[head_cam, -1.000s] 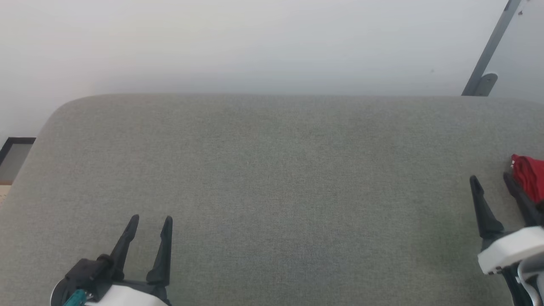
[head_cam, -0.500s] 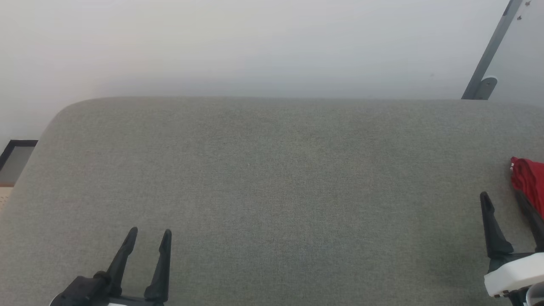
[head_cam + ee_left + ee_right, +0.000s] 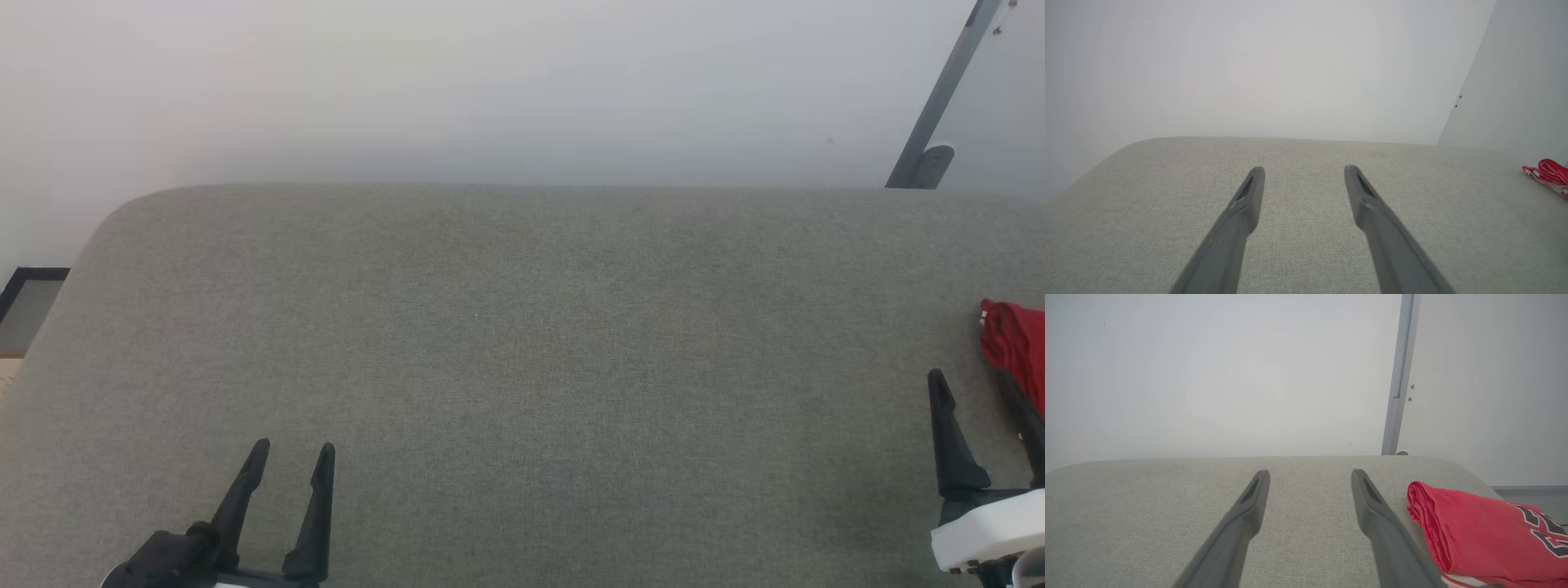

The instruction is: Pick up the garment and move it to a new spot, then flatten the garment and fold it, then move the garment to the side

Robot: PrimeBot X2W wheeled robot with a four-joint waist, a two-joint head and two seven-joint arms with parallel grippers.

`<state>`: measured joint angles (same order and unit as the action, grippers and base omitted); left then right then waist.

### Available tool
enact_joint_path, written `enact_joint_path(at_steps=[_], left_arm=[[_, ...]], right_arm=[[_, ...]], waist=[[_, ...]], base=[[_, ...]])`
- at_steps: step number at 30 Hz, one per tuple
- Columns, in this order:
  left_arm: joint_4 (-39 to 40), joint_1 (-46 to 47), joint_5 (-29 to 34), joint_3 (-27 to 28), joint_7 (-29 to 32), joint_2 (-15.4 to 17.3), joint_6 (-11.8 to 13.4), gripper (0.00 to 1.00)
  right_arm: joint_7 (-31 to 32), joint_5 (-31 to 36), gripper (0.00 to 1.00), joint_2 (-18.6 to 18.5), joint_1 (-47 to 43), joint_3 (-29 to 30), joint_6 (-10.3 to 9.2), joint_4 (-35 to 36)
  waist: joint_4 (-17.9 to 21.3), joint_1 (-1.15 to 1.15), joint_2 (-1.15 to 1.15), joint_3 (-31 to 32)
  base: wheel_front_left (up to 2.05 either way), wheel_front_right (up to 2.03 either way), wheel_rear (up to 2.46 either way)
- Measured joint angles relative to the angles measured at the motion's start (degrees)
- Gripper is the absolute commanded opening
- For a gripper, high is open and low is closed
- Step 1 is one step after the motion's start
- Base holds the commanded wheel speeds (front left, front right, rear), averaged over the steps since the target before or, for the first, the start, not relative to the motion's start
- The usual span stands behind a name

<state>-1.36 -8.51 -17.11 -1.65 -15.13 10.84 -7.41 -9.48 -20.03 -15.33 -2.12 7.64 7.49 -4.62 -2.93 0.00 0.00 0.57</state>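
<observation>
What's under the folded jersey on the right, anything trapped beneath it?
The jersey lies folded on the grey cushion. A white layer peeks from under its near edge. Anything else beneath is covered by the red fabric.

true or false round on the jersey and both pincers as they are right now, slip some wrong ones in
1. The garment lies folded at the right end of the grey cushion. True.
2. The right pincer is shut on the garment. False: its fingers are spread, hold nothing and sit beside the garment.
3. The left pincer is open and holds nothing. True.
4. The garment is blue with no print. False: it is red, with dark-outlined lettering showing in the right wrist view.
</observation>
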Motion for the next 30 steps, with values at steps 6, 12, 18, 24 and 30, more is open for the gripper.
enact_joint_path(at_steps=[6,12,18,24,30], left_arm=[[-0.2,0.0,0.0,0.3,0.0,-0.1,0.0,1.0],[-0.3,0.0,-0.1,0.9,0.0,-0.4,0.0,1.0],[-1.8,-0.3,-0.5,0.6,0.0,-1.0,0.0,0.0],[-3.9,-0.9,-2.9,0.2,0.7,-2.0,0.0,0.0],[-4.5,-0.6,-8.3,0.4,1.9,-2.1,0.0,0.0]], right_arm=[[0.0,-0.5,1.0,0.3,0.0,-0.2,0.0,0.0],[-0.1,-0.8,1.0,0.5,-0.1,-0.4,0.0,-0.2],[-0.1,-1.1,0.0,1.5,-0.4,-0.9,0.0,-1.7],[0.6,-3.3,0.0,3.2,-1.6,-1.4,0.0,-4.1],[1.8,-8.1,0.0,3.8,-1.3,-1.3,0.0,-4.4]], waist=[[0.1,0.0,0.0,0.0],[0.1,0.0,0.0,0.1],[0.2,0.0,0.0,0.0],[0.3,0.0,0.0,0.0],[0.4,0.0,0.0,0.0]], base=[[0.0,0.0,0.0],[0.0,0.0,0.0],[0.0,0.0,0.0],[0.0,0.0,0.0],[0.0,0.0,0.0]])
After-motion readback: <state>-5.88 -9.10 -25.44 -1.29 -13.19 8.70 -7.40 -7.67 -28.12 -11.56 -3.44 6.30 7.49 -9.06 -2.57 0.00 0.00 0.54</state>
